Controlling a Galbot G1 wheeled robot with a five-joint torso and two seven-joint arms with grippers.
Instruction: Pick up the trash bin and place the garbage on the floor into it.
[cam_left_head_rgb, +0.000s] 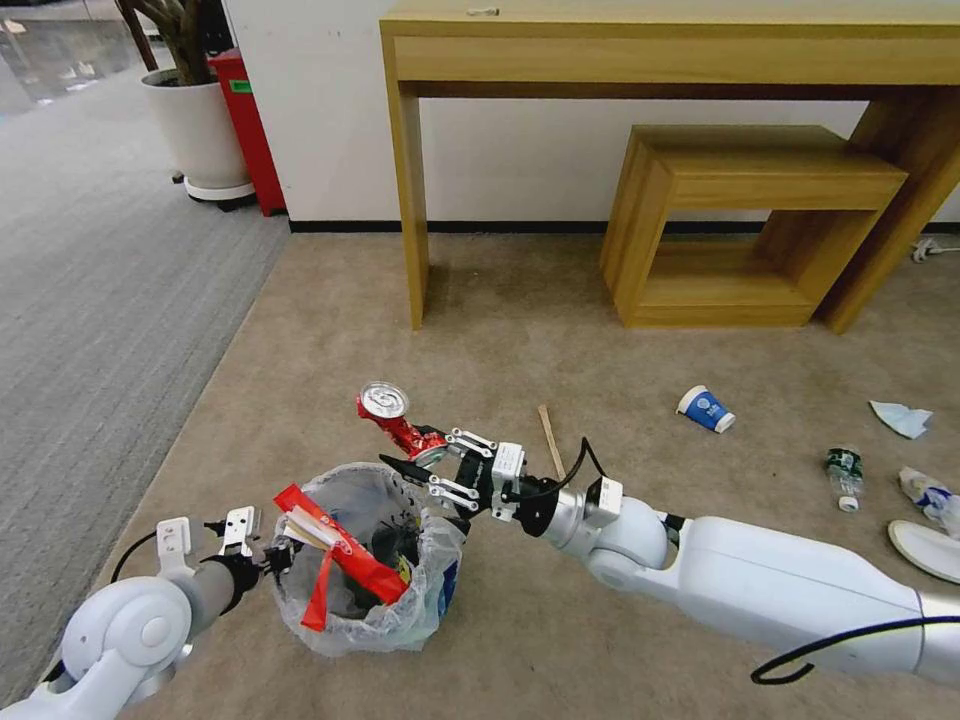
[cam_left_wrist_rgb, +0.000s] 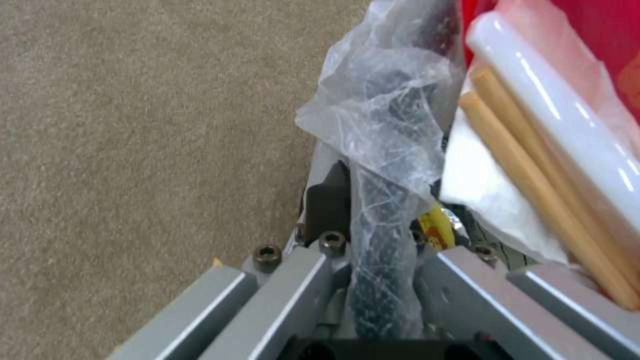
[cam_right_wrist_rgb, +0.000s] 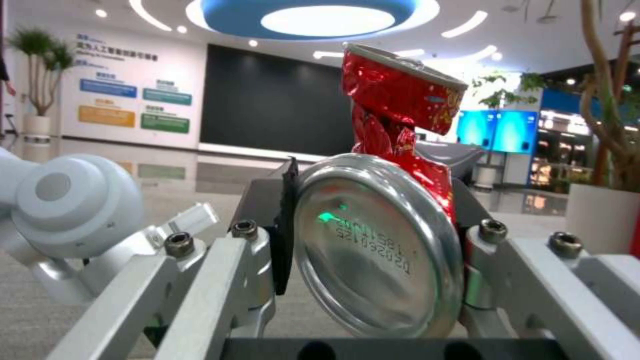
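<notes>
**Crushed can parked right at the bin**

While the left claw pinched the rim of the trash bin, the right claw clamped a crushed red can just past the bin's far edge. Red wrappers poked out of the liner. On the beige carpet sat a paper cup, small bottle and wooden stick.

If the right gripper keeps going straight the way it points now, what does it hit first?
The right gripper, shut on the crushed can, points over the trash bin toward the open hall. Its way looks free, though depth is unclear.
</notes>
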